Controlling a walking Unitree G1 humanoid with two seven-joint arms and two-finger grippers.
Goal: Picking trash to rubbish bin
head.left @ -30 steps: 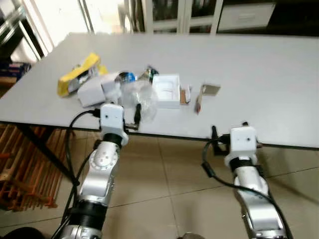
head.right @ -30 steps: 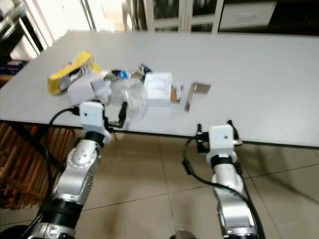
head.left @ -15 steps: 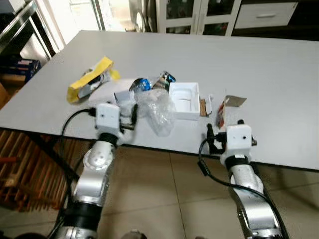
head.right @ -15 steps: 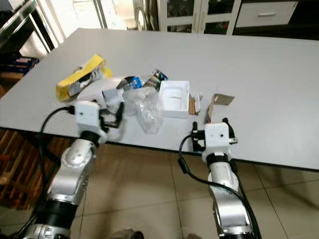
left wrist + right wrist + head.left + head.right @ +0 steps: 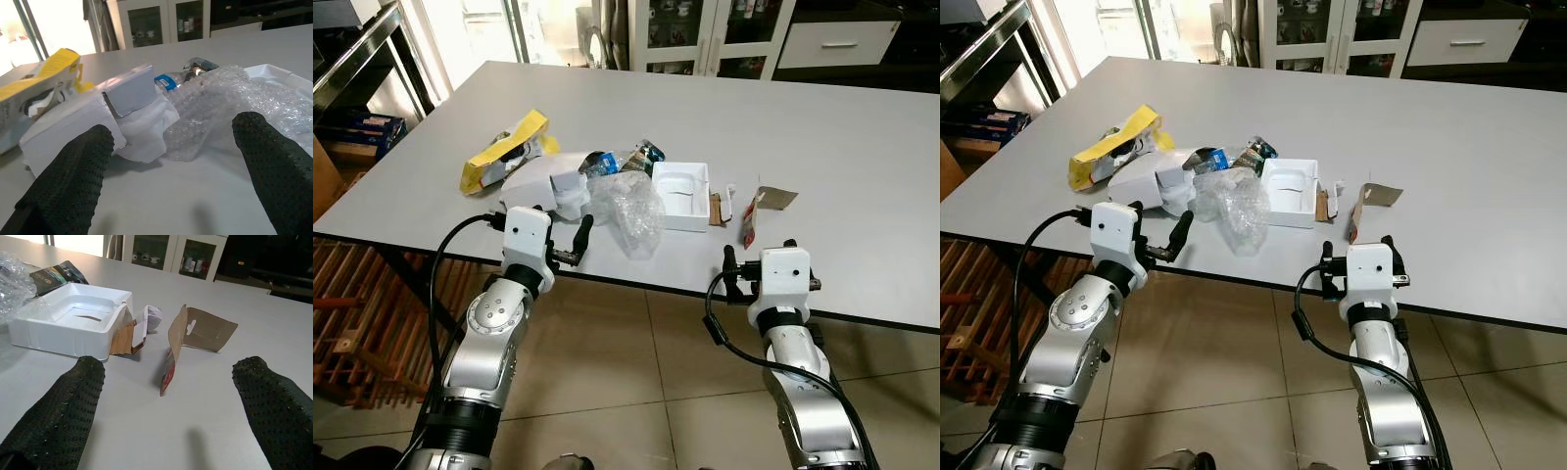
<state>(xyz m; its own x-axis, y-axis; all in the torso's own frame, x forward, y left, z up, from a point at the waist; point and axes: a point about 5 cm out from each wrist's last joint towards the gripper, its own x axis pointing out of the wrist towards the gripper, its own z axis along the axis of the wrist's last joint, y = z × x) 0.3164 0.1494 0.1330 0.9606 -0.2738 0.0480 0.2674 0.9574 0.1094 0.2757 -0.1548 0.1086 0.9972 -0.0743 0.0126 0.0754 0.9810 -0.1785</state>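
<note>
grey table holds trash; both claws spread.

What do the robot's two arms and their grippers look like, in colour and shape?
Both arms are silver, jointed tubes with white box-shaped wrist blocks and looping black cables. The left gripper and the right gripper each have two long black fingers with a dotted, rubbery texture.

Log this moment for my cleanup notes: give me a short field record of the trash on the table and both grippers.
surface: grey table
trash: yellow packet, bubble wrap, white tray, folded cardboard card
left gripper: open, at the table's near edge, facing the bubble wrap
right gripper: open, at the near edge, facing the cardboard card
held: nothing
</note>
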